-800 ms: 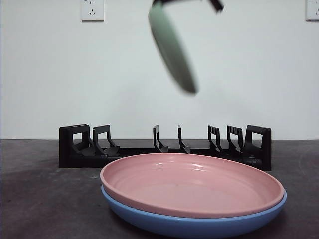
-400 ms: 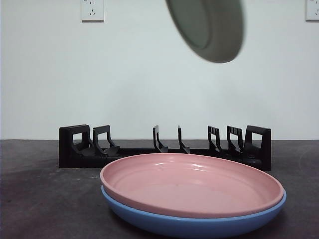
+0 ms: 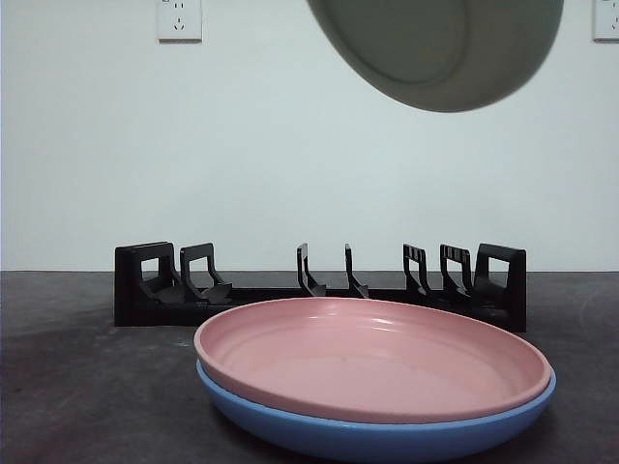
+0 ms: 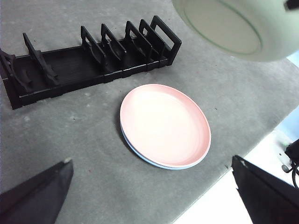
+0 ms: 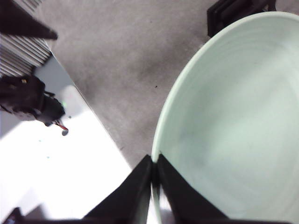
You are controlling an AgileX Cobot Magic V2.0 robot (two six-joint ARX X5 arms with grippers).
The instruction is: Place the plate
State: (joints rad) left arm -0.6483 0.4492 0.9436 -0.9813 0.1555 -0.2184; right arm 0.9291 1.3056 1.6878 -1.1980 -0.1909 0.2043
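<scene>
1 pale green plate is the thing in hand, and it hangs high in the air, well above the table and clear of everything on it. In the front view it fills the top of the picture, right of centre, tilted so that its underside and foot ring face the camera. The right gripper has its 2 black jaws pressed together on the plate's rim, 1 on each face of the edge, so the plate is carried by that thin pinch alone.

Below and beyond the plate, toward the far side of the table, stands a long black dish rack with several upright dividers; none of its slots shows anything in it. Nearer the camera, 2 more plates are stacked flat: a pink plate nested in a blue plate, with the blue one showing only as a rim beneath.

The left gripper waits apart from all this, its 2 jaws spread wide with nothing between them, looking down on the rack and the stack.

As a judgement, the task is roughly midway: the plate is lifted and gripped, but not yet set down. Left to do is to bring it over the stacked plates, level it flat, lower it onto the pink plate and let go. With only a rim grip, the plate could swing or slip during the lowering.
</scene>
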